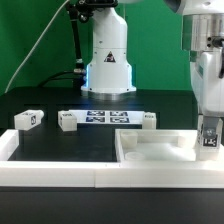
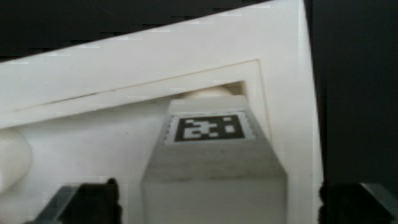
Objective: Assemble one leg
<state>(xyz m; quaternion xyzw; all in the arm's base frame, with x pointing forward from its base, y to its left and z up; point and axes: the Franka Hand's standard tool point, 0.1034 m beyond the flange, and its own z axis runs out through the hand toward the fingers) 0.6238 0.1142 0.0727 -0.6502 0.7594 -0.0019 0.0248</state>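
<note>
My gripper (image 1: 209, 125) is at the exterior view's right, opening around a leg (image 1: 209, 141). The leg is a small white block with a black-and-white tag, upright. Its lower end is at the near right corner of the white tabletop (image 1: 150, 152), inside the raised rim. I cannot tell whether it touches. In the wrist view the leg (image 2: 215, 150) runs out from my gripper (image 2: 222, 205) between the dark fingertips (image 2: 89, 203) toward the tabletop's corner (image 2: 267, 45). Three more legs lie on the black table: one far left (image 1: 28, 119), one beside it (image 1: 67, 122), one near the tabletop (image 1: 148, 119).
The marker board (image 1: 100, 118) lies flat between the loose legs. The robot's white base (image 1: 108, 60) stands behind it. A low white barrier (image 1: 50, 172) runs along the front of the table, with an arm going back at the left (image 1: 8, 143).
</note>
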